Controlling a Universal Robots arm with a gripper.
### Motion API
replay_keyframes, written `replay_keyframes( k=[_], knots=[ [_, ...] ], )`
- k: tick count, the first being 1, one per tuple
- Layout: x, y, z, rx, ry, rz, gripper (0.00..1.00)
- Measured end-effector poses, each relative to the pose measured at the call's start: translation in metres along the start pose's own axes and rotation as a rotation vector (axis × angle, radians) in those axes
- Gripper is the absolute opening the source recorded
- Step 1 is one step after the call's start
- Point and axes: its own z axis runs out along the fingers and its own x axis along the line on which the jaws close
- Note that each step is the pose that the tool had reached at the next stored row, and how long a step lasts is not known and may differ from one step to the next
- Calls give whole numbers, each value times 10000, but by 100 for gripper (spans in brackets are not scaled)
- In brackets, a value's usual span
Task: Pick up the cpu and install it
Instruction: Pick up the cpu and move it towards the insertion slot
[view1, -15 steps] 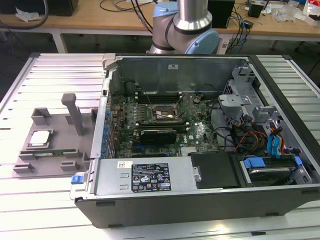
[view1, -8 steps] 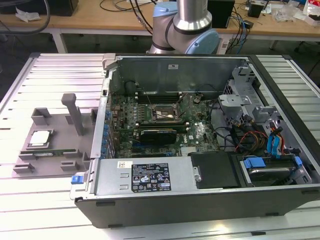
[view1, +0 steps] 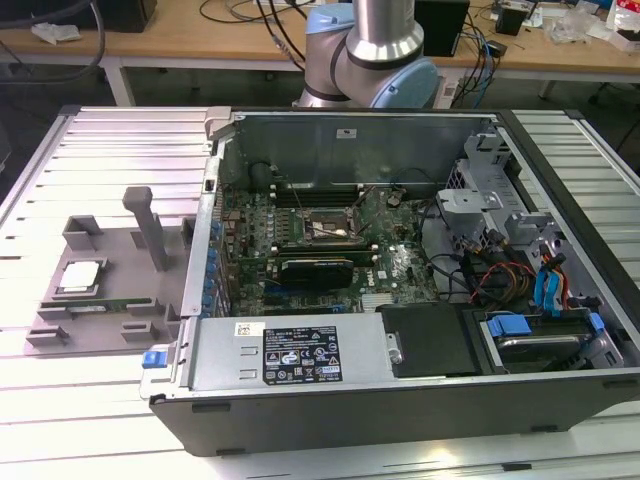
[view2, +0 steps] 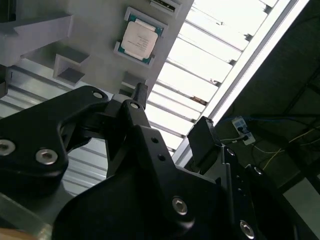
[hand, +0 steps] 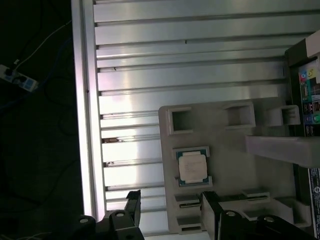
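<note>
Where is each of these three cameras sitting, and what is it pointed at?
Exterior view: off the arm, looking down at the open computer case and the cpu in its grey holder; the arm rises beyond.
First wrist view: on the arm, facing down at the holder; the open gripper shows its fingertips.
Second wrist view: on the arm, looking past the gripper's black body.
Shared: all three show the cpu.

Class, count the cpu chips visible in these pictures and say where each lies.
1. The cpu lies in the grey tray at the exterior view's left, outside the case; others may be hidden inside the case.
</note>
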Motion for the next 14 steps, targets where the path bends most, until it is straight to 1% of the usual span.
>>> replay_keyframes(
  k=[2, 8, 10, 13, 14],
  knots=[
    [1, -1, 17, 0, 0, 1, 60],
    [3, -4, 99, -1, 0, 0, 60],
    [3, -5, 115, 0, 0, 0, 60],
    [4, -7, 159, 0, 0, 0, 60],
    [4, -8, 183, -1, 0, 0, 60]
  ],
)
